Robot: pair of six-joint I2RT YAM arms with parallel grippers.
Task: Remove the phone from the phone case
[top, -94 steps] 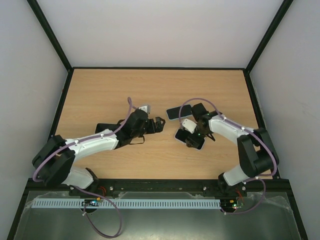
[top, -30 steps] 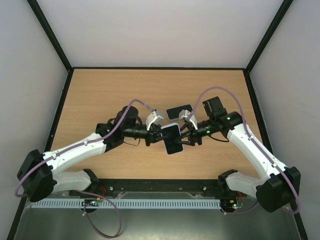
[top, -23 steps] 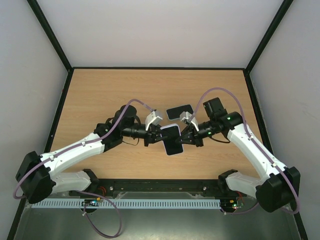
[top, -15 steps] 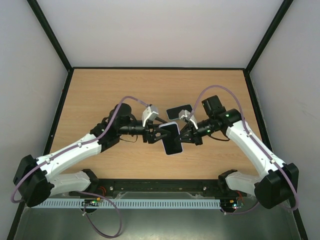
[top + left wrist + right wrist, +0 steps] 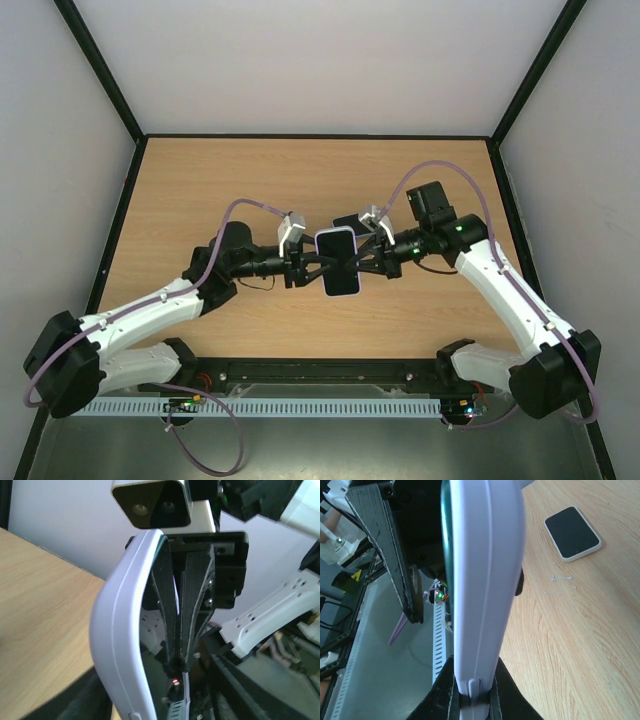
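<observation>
The phone, its dark screen (image 5: 339,264) facing up, sits inside the lavender phone case (image 5: 336,234) and hangs in the air over the table's middle. My right gripper (image 5: 362,258) is shut on the case's right edge. In the right wrist view its fingers (image 5: 445,692) pinch the case's side (image 5: 485,580) near a side button. My left gripper (image 5: 313,264) is at the case's left edge. In the left wrist view the case rim (image 5: 117,630) lies between jaws that stand apart, so this gripper (image 5: 155,697) is open and not clamping it.
A dark flat slab with a pale rim (image 5: 572,533) lies on the wooden table (image 5: 200,190) just behind the held phone, partly hidden in the top view (image 5: 347,220). Black frame rails border the table. A metal trough runs along the near edge (image 5: 300,440).
The right gripper closed on the case's right edge and the left gripper, shut on it a second ago, let go. Both arms carried the phone slightly farther from the bases, and it turned straighter.
</observation>
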